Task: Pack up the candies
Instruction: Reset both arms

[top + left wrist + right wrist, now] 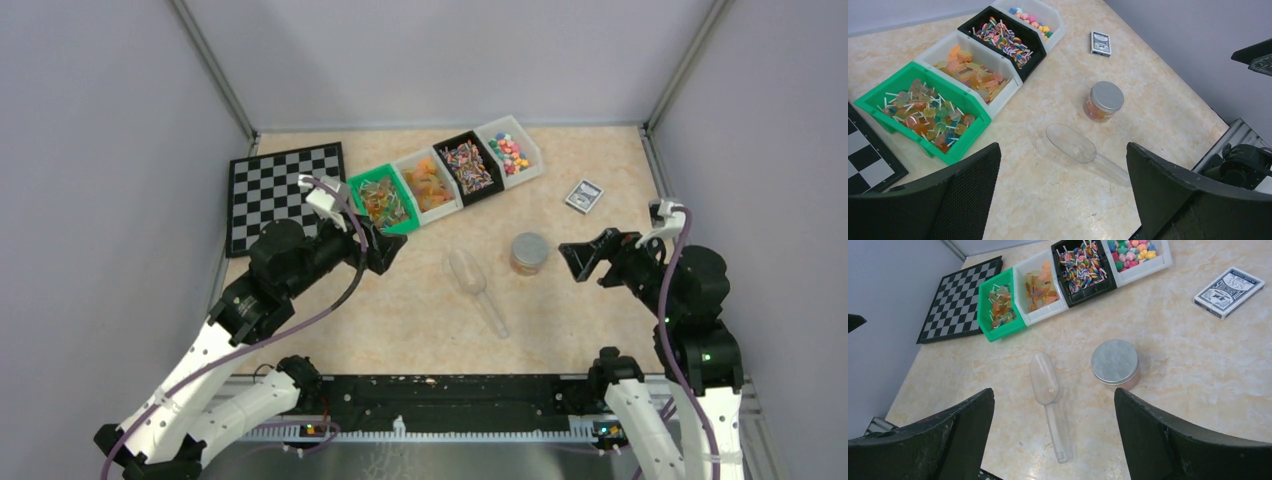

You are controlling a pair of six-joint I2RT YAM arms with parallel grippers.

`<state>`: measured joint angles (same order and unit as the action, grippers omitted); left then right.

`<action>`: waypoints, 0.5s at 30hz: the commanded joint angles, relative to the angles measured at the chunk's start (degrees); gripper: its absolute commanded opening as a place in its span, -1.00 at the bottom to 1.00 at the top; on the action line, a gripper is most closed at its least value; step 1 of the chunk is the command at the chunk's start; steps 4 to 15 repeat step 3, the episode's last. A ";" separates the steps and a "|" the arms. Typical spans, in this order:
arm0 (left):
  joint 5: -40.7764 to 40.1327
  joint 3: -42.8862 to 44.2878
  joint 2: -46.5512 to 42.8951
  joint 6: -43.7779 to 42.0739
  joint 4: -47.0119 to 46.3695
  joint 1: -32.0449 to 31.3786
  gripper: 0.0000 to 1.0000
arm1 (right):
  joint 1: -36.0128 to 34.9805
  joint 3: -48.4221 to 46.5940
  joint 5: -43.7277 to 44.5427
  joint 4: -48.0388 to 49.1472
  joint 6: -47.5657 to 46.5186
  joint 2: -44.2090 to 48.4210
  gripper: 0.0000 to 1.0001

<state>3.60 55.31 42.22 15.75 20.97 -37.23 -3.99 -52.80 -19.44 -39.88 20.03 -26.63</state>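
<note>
Loose candies fill four bins in a row at the back: lollipops (pixel 383 203) in a green bin, orange sweets (pixel 432 184) in a white one, striped sweets (pixel 467 166) in a black one, mixed colours (pixel 509 150) in a white one. A small jar (pixel 529 252) with a silver lid on holds orange-red candies; it also shows in the right wrist view (pixel 1115 363). A clear scoop (pixel 477 287) lies on the table left of the jar. My left gripper (pixel 392 250) is open and empty, left of the scoop. My right gripper (pixel 568 260) is open and empty, right of the jar.
A chessboard (pixel 282 192) lies at the back left beside the green bin. A deck of cards (pixel 584 195) lies at the back right. Grey walls close in the table on three sides.
</note>
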 commanded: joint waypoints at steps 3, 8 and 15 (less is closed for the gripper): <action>0.19 -0.29 -0.39 0.60 -3.04 -0.04 0.97 | -0.32 -0.32 -0.03 1.61 0.67 0.93 0.75; 0.19 -0.29 -0.39 0.60 -3.04 -0.04 0.97 | -0.32 -0.32 -0.03 1.61 0.67 0.93 0.75; 0.19 -0.29 -0.39 0.60 -3.04 -0.04 0.97 | -0.32 -0.32 -0.03 1.61 0.67 0.93 0.75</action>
